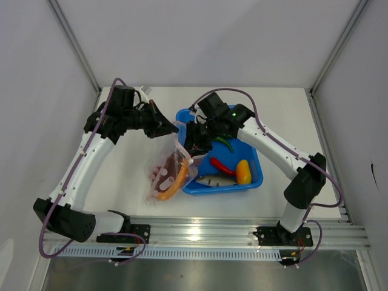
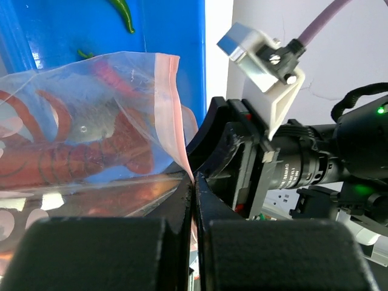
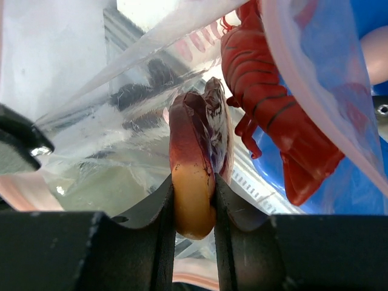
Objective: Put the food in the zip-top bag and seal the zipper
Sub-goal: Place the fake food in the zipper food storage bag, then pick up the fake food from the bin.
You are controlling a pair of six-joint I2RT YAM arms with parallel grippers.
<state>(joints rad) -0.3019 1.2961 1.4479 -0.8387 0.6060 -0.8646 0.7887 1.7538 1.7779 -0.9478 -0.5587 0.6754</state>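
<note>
The clear zip-top bag [image 1: 168, 173] hangs from my left gripper [image 1: 171, 128], its bottom resting on the table. In the left wrist view the left gripper [image 2: 194, 179] is shut on the pink zipper strip [image 2: 167, 103] at the bag's mouth. My right gripper [image 1: 193, 145] sits at the bag's mouth, shut on a brown steak slab [image 3: 193, 151] with a yellowish edge, seen against the clear plastic. A red lobster toy [image 3: 273, 121] lies inside the bag. A white slider shows on the zipper.
The blue tub [image 1: 251, 185] stands right of the bag and holds a yellow pepper [image 1: 243, 171], a red chili [image 1: 222, 165], a green piece [image 1: 225, 143] and a grey fish [image 1: 212, 180]. Frame posts rise at both back corners.
</note>
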